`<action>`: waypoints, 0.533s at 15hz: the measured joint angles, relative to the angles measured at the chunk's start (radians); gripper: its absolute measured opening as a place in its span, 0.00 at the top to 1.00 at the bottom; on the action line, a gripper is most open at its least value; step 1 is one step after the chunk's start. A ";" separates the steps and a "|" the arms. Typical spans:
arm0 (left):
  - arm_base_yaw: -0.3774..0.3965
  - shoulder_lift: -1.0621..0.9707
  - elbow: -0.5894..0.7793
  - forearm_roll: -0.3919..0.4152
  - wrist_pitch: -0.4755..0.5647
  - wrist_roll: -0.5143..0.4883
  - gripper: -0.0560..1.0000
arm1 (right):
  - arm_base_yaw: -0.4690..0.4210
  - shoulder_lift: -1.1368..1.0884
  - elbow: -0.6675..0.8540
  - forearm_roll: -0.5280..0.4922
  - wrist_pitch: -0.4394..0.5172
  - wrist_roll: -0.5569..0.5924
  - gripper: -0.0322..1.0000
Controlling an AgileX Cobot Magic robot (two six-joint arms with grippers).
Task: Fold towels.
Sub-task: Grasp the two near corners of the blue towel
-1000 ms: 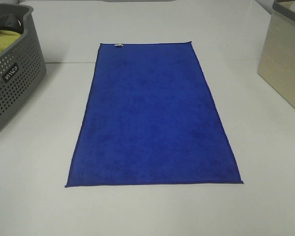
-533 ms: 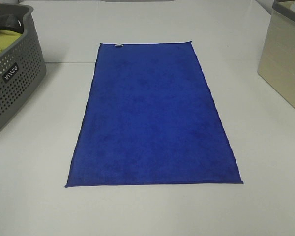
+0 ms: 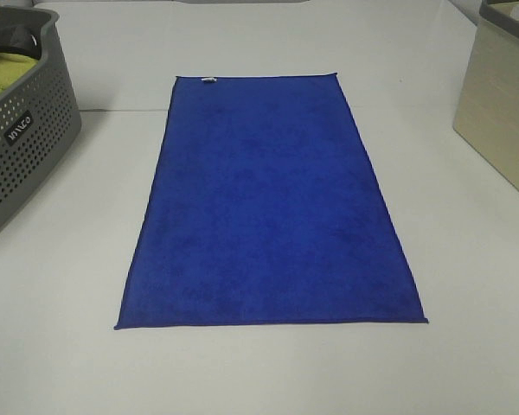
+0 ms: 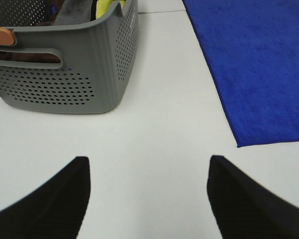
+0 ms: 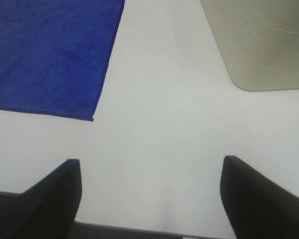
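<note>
Towel lies flat, unfolded, at bench centre. Left gripper and right gripper hover beside it, jaws wide, empty. Judged step: first fold not begun; next, grasp both near corners.

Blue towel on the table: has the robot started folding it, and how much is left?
Done: the blue towel lies spread flat on the white table, with no fold in it. In hand: nothing; the left gripper and right gripper are open over bare table beside its near corners, apart from it. Left: every fold, and probably the cloths in the grey basket.
</note>
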 joint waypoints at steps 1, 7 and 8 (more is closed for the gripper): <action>0.000 0.000 0.000 0.000 0.000 0.000 0.34 | 0.000 0.000 0.000 0.000 0.000 0.000 0.24; 0.000 0.000 0.000 0.000 0.000 0.000 0.34 | 0.000 0.000 0.000 0.000 0.000 0.000 0.24; 0.000 0.000 0.000 0.000 0.000 0.000 0.34 | 0.000 0.000 0.000 0.000 0.000 0.000 0.24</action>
